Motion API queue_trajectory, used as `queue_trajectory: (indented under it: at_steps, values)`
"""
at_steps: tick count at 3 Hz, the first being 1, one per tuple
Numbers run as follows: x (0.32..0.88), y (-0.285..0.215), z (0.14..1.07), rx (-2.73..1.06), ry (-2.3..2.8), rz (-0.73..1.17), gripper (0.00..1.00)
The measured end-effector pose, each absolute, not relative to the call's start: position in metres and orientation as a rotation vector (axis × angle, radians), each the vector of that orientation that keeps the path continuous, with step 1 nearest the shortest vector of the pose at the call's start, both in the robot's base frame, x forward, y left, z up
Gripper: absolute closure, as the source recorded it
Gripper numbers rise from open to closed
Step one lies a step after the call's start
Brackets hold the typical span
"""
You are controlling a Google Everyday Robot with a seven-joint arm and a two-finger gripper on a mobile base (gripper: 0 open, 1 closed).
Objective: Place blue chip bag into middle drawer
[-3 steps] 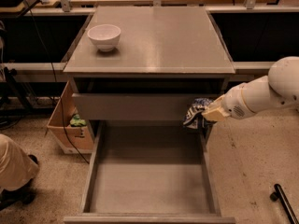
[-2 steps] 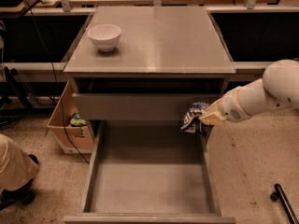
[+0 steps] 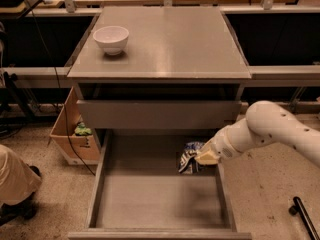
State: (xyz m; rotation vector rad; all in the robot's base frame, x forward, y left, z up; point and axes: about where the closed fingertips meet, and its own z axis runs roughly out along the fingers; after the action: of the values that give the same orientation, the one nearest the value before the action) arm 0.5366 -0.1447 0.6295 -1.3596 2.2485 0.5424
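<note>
Speckled floor (image 3: 45, 204) nearest. Middle drawer (image 3: 160, 199) pulled wide open: broad grey floor, low side walls. Tool (image 3: 204, 156) on white arm (image 3: 270, 131) reaches in from right, clenched on blue chip bag (image 3: 189, 156) over drawer's rear right corner. Bag crumpled, dark-blue foil, white markings. Above, upper drawer front (image 3: 160, 115) closed. Cardboard box (image 3: 67, 134) left of cabinet. Bench (image 3: 170, 44) carries white bowl (image 3: 111, 38), rear left.

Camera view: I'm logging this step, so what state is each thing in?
middle drawer, pulled open
upper drawer, shut
blue chip bag, held over the open drawer
pincer, over the drawer's right side, shut on the bag
white bowl, upright on the cabinet top
</note>
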Motion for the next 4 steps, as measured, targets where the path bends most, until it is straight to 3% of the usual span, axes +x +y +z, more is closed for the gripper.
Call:
queue_trajectory:
  at_steps: [1, 3, 4]
  values:
    - [0.513, -0.116, 0.544, -1.399, 2.269, 0.693, 1.00]
    - [0.504, -0.077, 0.471, -1.393, 2.172, 0.826, 1.00]
    - [0.503, -0.058, 0.449, -1.378, 2.119, 0.872, 0.85]
